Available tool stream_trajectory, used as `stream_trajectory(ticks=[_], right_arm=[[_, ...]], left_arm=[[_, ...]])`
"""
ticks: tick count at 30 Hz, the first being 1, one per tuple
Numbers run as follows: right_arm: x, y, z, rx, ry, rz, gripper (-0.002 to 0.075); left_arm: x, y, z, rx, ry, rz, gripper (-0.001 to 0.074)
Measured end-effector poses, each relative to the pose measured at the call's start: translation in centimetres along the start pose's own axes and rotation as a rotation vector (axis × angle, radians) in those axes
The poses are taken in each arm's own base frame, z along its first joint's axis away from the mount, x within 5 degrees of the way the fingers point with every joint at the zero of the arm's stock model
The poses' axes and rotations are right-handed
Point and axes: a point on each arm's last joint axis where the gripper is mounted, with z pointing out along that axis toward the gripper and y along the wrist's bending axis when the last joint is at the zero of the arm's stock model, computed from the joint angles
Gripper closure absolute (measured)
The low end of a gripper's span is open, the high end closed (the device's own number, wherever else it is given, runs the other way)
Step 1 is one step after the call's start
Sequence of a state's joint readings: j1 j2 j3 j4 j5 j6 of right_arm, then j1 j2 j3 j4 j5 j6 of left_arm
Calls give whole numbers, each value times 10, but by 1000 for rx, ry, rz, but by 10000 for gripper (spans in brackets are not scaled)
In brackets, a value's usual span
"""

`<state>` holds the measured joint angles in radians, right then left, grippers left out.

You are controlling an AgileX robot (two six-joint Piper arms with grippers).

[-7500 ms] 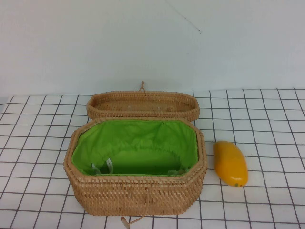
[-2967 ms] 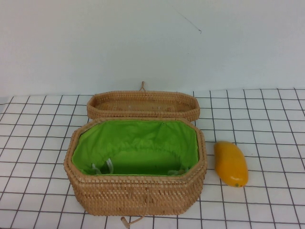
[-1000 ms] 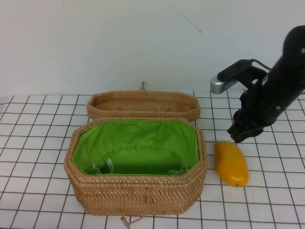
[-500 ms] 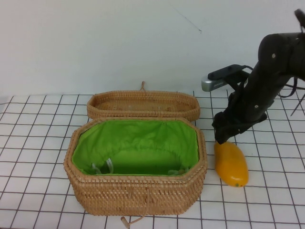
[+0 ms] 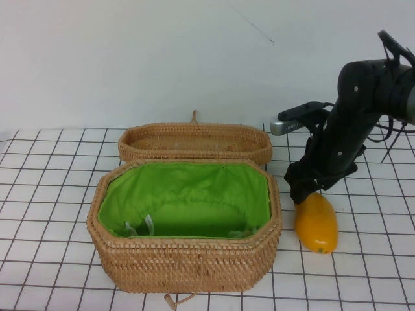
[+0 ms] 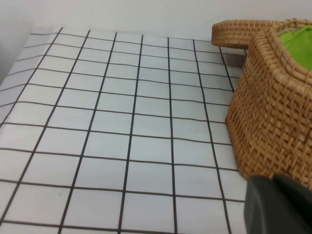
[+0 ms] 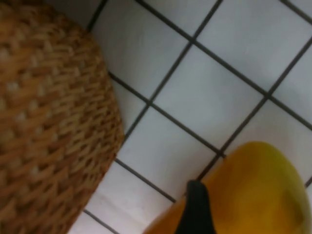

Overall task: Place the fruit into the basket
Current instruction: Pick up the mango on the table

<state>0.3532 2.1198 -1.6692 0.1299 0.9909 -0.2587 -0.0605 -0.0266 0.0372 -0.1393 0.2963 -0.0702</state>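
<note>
The yellow-orange fruit (image 5: pixel 316 223) lies on the gridded table just right of the basket (image 5: pixel 188 262), a tan wicker basket with green lining, open. My right gripper (image 5: pixel 303 192) is down at the fruit's far end, between the fruit and the basket's right wall. In the right wrist view one dark fingertip (image 7: pixel 196 209) lies against the fruit (image 7: pixel 253 190), with the basket wall (image 7: pixel 48 122) beside it; the jaws look open over the fruit. My left gripper (image 6: pixel 280 204) is shut, held up in front of the table's left part, short of the basket, out of the high view.
The shallow wicker lid (image 5: pixel 194 144) lies flat behind the basket, touching its back rim; it also shows in the left wrist view (image 6: pixel 234 33). A white wall stands behind. Bare gridded table (image 5: pixel 52 194) lies left of the basket.
The right arm came in from the right and lowered; its gripper moved down and left onto the fruit's far end. The fruit, basket and lid have not moved.
</note>
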Motion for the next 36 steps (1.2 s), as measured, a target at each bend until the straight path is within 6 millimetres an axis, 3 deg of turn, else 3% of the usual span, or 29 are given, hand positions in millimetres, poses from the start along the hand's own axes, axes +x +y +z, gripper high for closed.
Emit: stream_trajectory(ticks=[13, 36], right_arm=[[10, 3, 11, -44, 118, 11, 212], [20, 4, 9, -62, 230, -57, 212]], left_arm=[[0, 0, 0, 0, 0, 0, 734], [0, 0, 0, 0, 0, 0, 734]])
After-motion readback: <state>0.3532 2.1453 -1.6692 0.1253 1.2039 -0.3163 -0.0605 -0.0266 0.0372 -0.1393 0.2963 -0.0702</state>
